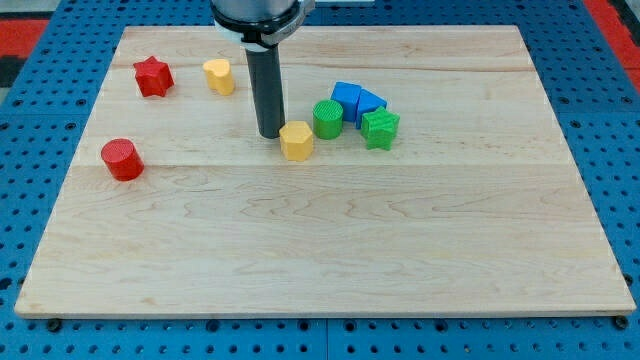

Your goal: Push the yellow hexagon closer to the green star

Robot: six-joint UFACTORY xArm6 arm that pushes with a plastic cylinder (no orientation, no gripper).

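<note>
My tip [269,135] stands on the wooden board [330,250] just to the view's left of the yellow hexagon [296,141], touching it or almost touching it; I cannot tell which, because the rod hides the place where they meet. This position makes sense for the task: the green star [380,129] lies to the view's right of the hexagon, so a push must come from the opposite side, and the tip is placed exactly there. The rod has no fingers, so there is nothing to open or to close; it can only slide and push. The hexagon is near the middle of the board, a little toward the view's top, and it is still apart from the star. Between them, slightly higher in the view, stands a green cylinder [327,118], very close to the hexagon's upper right side. Behind the cylinder and the star are two blue blocks [356,100], packed together with them. I judge that a straight push to the right may rub the hexagon against the cylinder, so the push should go a little toward the view's bottom. A second yellow block [219,76], a red star [153,76] and a red cylinder [122,159] lie far to the view's left and play no part.
</note>
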